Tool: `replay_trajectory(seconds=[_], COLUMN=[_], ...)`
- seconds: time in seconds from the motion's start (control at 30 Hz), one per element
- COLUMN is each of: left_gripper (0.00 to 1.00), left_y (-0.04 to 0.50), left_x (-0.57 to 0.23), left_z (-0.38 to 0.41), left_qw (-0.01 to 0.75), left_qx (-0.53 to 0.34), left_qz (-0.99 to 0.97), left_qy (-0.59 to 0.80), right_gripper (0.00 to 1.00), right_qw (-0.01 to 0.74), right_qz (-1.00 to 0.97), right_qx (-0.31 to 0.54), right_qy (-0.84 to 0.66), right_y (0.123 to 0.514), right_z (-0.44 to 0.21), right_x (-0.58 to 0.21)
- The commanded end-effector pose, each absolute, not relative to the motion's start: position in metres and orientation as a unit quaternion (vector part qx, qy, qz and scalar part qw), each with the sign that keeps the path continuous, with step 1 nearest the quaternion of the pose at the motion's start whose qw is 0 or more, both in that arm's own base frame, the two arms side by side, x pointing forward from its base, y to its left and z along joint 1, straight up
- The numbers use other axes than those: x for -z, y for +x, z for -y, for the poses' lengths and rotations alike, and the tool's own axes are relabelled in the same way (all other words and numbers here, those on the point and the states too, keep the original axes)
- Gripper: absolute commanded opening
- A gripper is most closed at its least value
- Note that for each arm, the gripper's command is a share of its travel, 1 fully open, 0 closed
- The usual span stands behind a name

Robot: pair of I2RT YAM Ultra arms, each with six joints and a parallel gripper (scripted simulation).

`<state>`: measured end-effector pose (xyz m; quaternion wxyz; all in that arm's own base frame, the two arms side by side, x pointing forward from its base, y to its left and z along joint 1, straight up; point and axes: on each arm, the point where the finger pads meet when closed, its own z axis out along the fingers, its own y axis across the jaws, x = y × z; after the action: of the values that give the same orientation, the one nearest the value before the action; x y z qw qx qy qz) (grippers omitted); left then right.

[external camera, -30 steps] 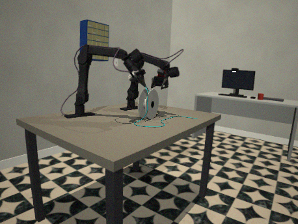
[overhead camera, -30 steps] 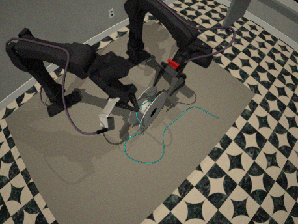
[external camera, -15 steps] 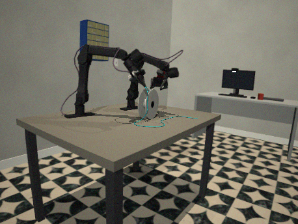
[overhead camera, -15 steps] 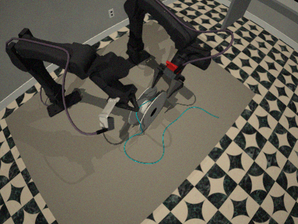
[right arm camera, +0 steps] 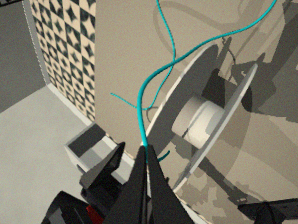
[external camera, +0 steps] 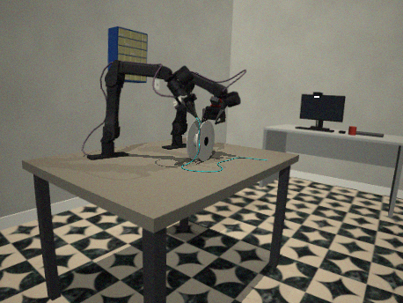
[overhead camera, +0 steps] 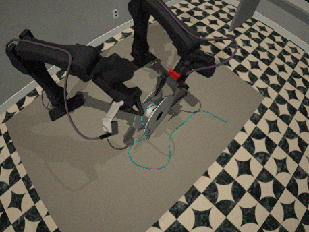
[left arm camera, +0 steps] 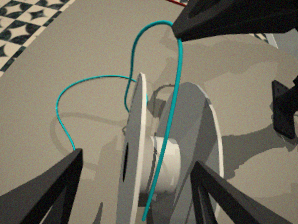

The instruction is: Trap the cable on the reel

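Note:
A white reel stands on edge on the table. A teal cable rises from the table over the reel. My right gripper is shut on the cable near its end and holds it just above the reel's top. My left gripper is open. Its fingers straddle one of the flanges from above and are apart from them. The rest of the cable lies in a loose loop on the table.
Both arm bases stand at the table's back. The table edge lies near the cable's far end. A second desk with a monitor stands far off.

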<state>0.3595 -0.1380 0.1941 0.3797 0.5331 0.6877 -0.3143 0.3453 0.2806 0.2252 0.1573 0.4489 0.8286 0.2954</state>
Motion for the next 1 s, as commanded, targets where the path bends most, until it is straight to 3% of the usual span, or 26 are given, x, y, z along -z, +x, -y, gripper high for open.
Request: replay_trajectory(seconds=[0.0,0.97], left_gripper=[0.75,0.75], left_y=[0.366,0.368], left_x=[-0.191,-0.197], left_z=[0.148,0.171], left_qw=[0.388,0.406], left_qx=[0.313,0.305], left_qz=[-0.684,-0.673], left_qy=[0.532,0.538], right_gripper=[0.0,0.0], right_qw=[0.168,0.166], right_qz=[-0.827,-0.828], right_qx=[-0.304,-0.289], right_qy=[0.442,0.451], right_y=[0.347,0.349], right_z=[-0.281,-0.274], right_x=[-0.239,-0.222])
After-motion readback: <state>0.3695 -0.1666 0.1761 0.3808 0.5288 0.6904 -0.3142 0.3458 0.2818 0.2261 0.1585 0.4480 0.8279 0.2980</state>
